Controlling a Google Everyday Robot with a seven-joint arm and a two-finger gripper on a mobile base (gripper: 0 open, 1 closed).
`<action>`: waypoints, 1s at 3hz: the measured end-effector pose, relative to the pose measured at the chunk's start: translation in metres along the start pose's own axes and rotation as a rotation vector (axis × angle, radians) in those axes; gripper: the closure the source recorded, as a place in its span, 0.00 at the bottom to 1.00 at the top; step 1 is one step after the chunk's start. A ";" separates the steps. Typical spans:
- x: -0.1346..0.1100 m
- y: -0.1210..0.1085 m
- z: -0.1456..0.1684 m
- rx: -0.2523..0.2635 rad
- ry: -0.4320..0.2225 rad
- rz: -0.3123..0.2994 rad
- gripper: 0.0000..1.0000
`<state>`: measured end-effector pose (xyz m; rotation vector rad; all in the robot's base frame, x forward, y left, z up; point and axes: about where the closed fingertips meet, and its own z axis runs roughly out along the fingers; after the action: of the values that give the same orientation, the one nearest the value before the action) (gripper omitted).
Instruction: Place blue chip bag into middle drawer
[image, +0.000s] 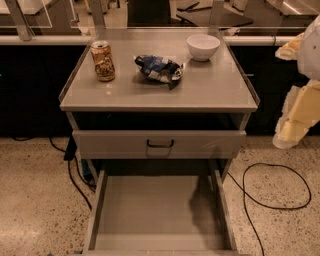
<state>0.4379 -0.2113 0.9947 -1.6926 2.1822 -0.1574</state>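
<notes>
Tabletop (150, 95) of a grey metal cabinet carries three things in a rough row. Near the ctr, toward the back half, lies the blue chip bag (159, 68), a small crumpled foil bag in dark blue and black w/ white patches, lying flat. To its left stands a tan drink can (103, 61), upright and well apart from the bag. To the bag's right and further back sits a white round bowl (203, 47), near the bag but not touching it.

Below the tabletop is a grey upper drawer (115, 145) w/ a black handle (160, 144) on its front, pushed nearly shut. Under that, the middle drawer (150, 210), wide, shallow, grey metal w/ low side walls, is pulled out toward the camera. Its plain flat floor is in view, w/ shadow over the right part.

The cream and white end effector (292, 125) hangs at the right edge of the view, beside the cabinet's right side, well apart from the bag and from both drawers. It's released.

A black cable (272, 164) loops on the speckled floor (30, 200) right of the open drawer. More black cables run at the cabinet's left.
</notes>
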 end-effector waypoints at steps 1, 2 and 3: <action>0.000 0.000 0.000 0.000 0.000 0.000 0.00; -0.006 -0.007 0.014 0.013 -0.032 -0.024 0.00; -0.017 -0.026 0.044 0.023 -0.099 -0.064 0.00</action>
<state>0.4808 -0.1959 0.9657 -1.7211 2.0487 -0.1121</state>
